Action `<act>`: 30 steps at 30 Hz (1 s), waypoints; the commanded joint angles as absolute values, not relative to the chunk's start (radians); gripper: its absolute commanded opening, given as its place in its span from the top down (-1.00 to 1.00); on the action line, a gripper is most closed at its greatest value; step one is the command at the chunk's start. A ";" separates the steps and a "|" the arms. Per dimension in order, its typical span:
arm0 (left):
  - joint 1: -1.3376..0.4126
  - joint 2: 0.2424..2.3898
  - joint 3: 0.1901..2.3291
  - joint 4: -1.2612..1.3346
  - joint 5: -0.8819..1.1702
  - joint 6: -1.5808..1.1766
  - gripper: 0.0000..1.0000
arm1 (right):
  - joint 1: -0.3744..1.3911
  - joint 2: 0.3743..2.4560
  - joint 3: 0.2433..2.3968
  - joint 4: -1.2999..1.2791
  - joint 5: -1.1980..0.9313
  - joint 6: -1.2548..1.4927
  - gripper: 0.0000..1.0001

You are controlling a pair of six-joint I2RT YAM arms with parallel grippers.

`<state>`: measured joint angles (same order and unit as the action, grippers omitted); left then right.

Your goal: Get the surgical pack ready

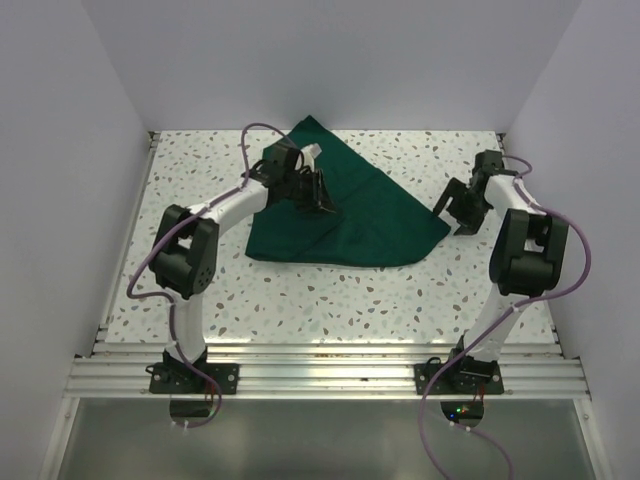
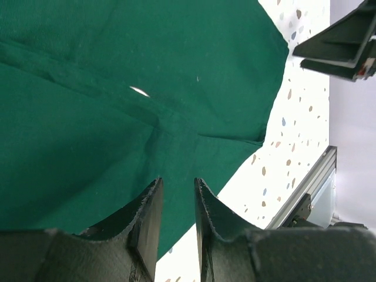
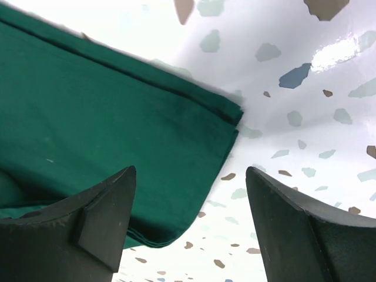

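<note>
The surgical pack shows as a dark green drape [image 1: 370, 215] folded into a flat, roughly triangular bundle at the middle back of the table. The tray, instruments and gauze are hidden. My left gripper [image 1: 320, 200] hovers over the drape's left-middle part. In the left wrist view [image 2: 177, 181] its jaws stand a narrow gap apart with nothing between them, above a fold seam in the drape [image 2: 176, 59]. My right gripper [image 1: 455, 215] is wide open and empty at the drape's right corner. In the right wrist view [image 3: 191, 170] the layered corner [image 3: 88, 106] lies ahead of the gap between its fingers.
The speckled white table [image 1: 350, 300] is walled in white on three sides. An aluminium rail [image 1: 320, 365] runs along the near edge, with both arm bases on it. The right arm's gripper [image 2: 341, 47] shows in the left wrist view.
</note>
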<state>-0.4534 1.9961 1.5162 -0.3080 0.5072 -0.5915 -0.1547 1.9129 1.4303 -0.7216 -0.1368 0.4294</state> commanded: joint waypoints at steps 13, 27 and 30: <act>-0.474 2.060 1.595 -0.304 0.500 -0.623 0.38 | -0.187 1.986 1.295 -0.482 -0.342 0.437 -0.42; -0.474 2.105 1.684 -0.400 0.479 -0.583 0.38 | -0.190 1.964 1.315 -0.475 -0.341 0.443 0.15; -0.476 2.105 1.686 -0.411 0.472 -0.575 0.38 | -0.189 1.930 1.310 -0.486 -0.331 0.442 0.25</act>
<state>-0.4725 2.1010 1.6455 -0.3889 0.4835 -0.6071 -0.1909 1.9831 1.3186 -0.4824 -0.3534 0.4507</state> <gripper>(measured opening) 0.314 0.392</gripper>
